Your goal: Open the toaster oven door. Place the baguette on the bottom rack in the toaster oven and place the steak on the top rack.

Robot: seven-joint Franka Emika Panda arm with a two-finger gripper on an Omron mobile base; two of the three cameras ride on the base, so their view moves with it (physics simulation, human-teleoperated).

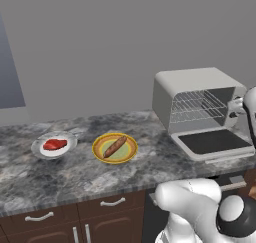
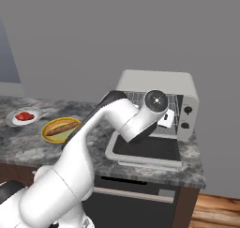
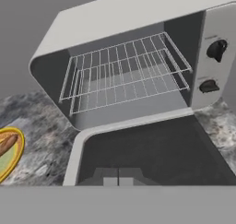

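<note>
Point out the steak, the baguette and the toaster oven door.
steak [image 1: 55,144], left base view, middle of the meat.
baguette [image 1: 115,147], left base view, middle of the loaf.
toaster oven door [image 1: 215,141], left base view, dark glass.

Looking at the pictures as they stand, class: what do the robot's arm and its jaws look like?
The arm is glossy white, built of thick rounded tube segments with bulging elbows. Dark grey bands mark the joints, and one joint ends in a round dark cap with a small centre dot. The gripper shows two small flat grey finger tips side by side. No cables show.

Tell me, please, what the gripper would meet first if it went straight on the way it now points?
Probably the opened toaster oven door: the gripper, jaws shut, points down across its dark glass toward the oven cavity. Depth is hard to judge.
</note>
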